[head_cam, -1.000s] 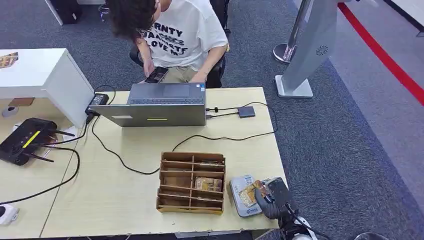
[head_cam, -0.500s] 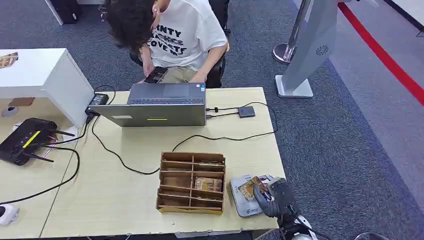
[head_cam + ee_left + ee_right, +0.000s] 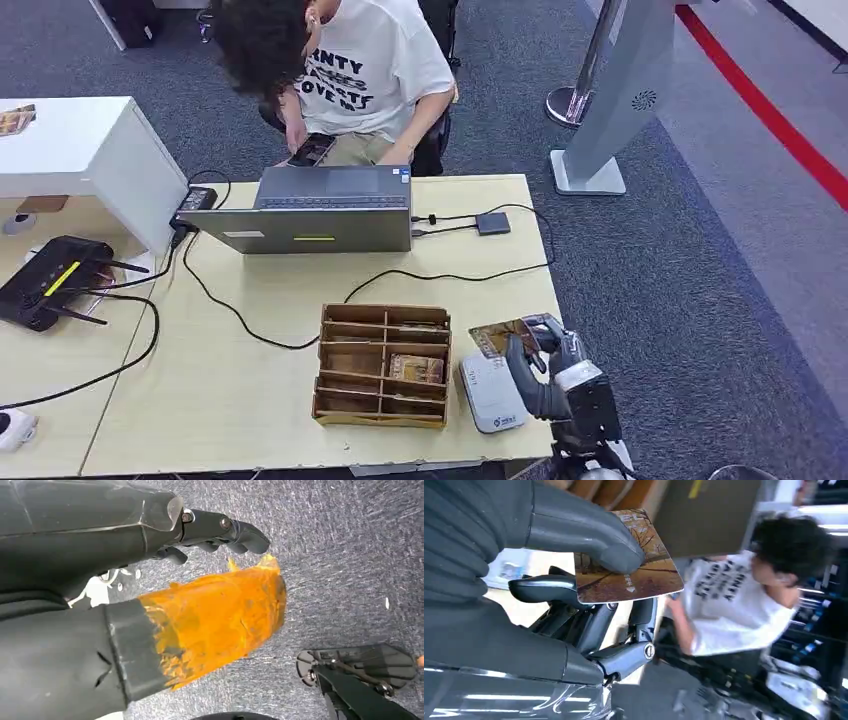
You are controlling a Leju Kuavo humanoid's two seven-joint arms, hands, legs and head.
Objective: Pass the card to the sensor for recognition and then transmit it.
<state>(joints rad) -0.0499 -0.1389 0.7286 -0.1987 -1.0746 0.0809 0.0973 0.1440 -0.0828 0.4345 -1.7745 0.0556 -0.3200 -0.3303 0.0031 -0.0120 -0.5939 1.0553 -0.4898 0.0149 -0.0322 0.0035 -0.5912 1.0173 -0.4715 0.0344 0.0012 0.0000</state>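
Note:
My right hand (image 3: 545, 375) is raised at the table's front right corner and pinches a card (image 3: 497, 336) with an autumn-tree picture. The card is held tilted, above the far end of the grey-white sensor pad (image 3: 490, 395), and is clear of it. In the right wrist view the thick thumb (image 3: 584, 530) presses on the card (image 3: 634, 570), with dark fingers under it. The left hand (image 3: 200, 580), its thumb wrapped in orange tape, hangs over grey carpet and holds nothing, its fingers apart from the thumb.
A brown slotted organizer (image 3: 383, 365) stands just left of the sensor, with another card (image 3: 416, 368) in one slot. Farther back are a laptop (image 3: 320, 210), a black cable (image 3: 440, 275) and a seated person (image 3: 360, 70). A black router (image 3: 50, 280) lies far left.
My right hand has lifted the card off the sensor pad and carried it up and toward the far side of the table. The pad's top is now uncovered.

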